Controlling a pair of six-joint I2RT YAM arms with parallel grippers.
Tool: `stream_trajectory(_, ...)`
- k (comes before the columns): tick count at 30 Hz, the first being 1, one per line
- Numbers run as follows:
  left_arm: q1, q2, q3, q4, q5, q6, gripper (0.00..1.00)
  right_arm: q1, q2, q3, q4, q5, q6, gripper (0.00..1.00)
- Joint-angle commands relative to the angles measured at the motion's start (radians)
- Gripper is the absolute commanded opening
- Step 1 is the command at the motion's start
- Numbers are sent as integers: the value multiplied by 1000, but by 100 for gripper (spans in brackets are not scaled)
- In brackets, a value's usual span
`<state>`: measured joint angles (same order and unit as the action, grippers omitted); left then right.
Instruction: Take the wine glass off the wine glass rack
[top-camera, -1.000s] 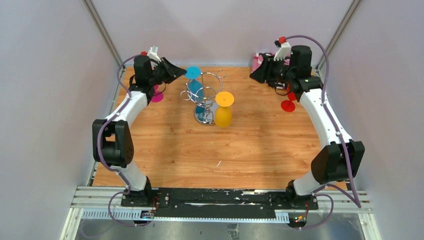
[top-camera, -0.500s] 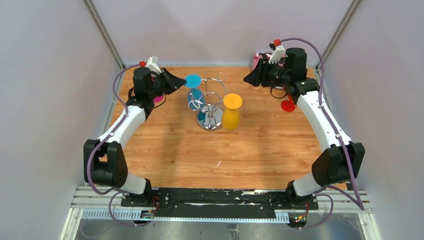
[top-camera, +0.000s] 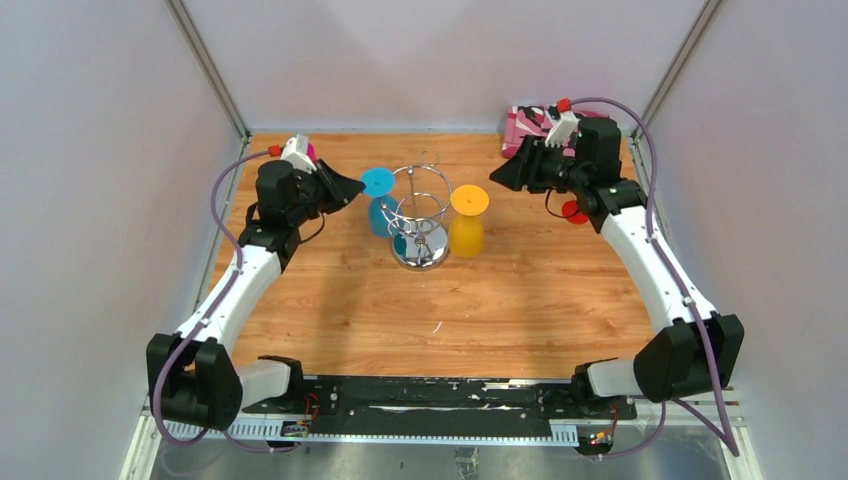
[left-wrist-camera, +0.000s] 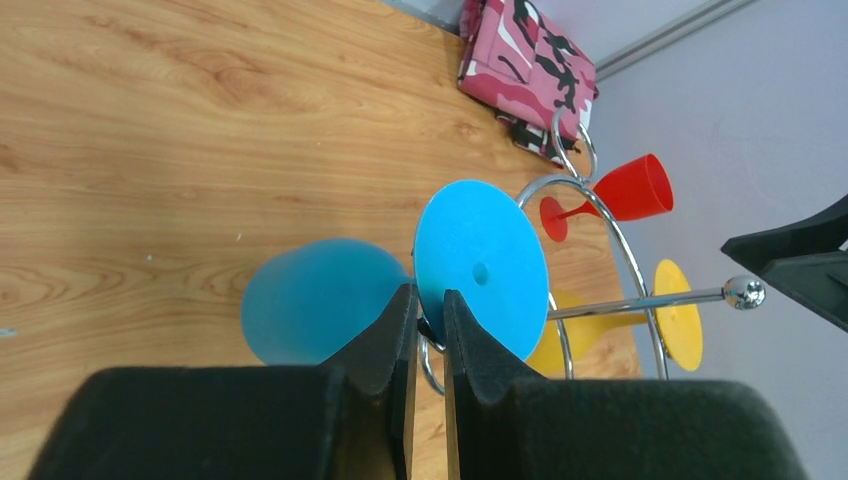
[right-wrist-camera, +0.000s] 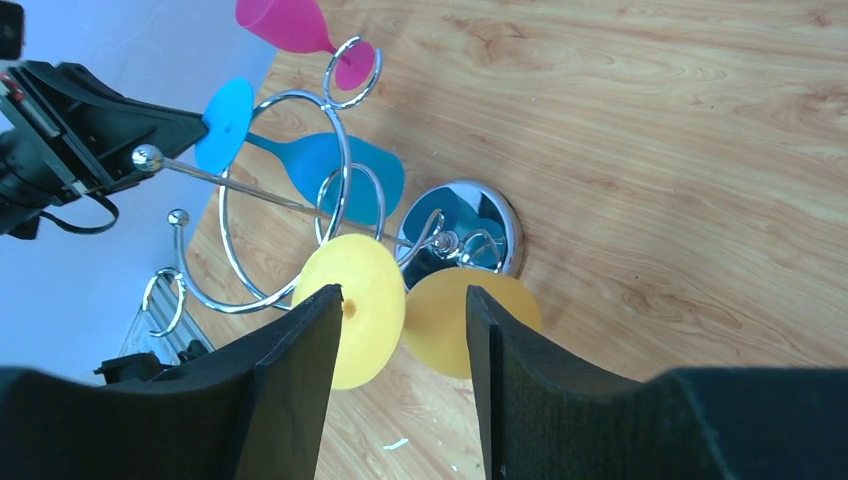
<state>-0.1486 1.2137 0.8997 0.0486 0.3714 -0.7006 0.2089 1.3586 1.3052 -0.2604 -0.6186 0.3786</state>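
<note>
The chrome wine glass rack (top-camera: 421, 222) stands mid-table on its round mirrored base (right-wrist-camera: 470, 235). A blue wine glass (top-camera: 379, 200) hangs upside down on its left side. My left gripper (left-wrist-camera: 428, 303) is shut on the rim of this glass's blue foot (left-wrist-camera: 481, 262), right at a rack wire. A yellow wine glass (top-camera: 467, 225) hangs on the right side. My right gripper (right-wrist-camera: 403, 292) is open just short of it, with the yellow foot (right-wrist-camera: 372, 290) and bowl (right-wrist-camera: 440, 315) showing between the fingers, untouched.
A red glass (top-camera: 575, 210) lies on the table under the right arm. A pink glass (right-wrist-camera: 290, 20) lies at the back left by the left arm. A pink camouflage cloth (top-camera: 525, 125) sits in the back right corner. Walls close in on three sides.
The left gripper has moved toward the near side with the blue glass, and the rack shifted slightly with it. The right gripper has come down toward the yellow glass and opened wider.
</note>
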Motion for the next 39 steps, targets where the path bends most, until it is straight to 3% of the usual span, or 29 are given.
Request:
stream_trajectory(1, -17, -28, -85, -95, -7, 72, 0, 12, -74, -55, 28, -6, 51, 55)
stream_trajectory(4, -17, -26, -90, -55, 12, 67, 2, 12, -104, -102, 69, -23, 102, 55)
stream_trajectory(14, -17, -19, -40, -65, 12, 97, 33, 12, -143, -198, 191, -106, 202, 56)
stream_trajectory(17, -17, -12, -34, -76, 11, 104, 38, 13, -142, -205, 203, -119, 211, 56)
stream_trajectory(25, -17, -36, 13, -136, -35, 127, 41, 12, -135, -238, 225, -129, 242, 57)
stream_trajectory(39, -17, -273, 121, -354, -255, 237, 48, 12, -79, -262, 252, -138, 267, 58)
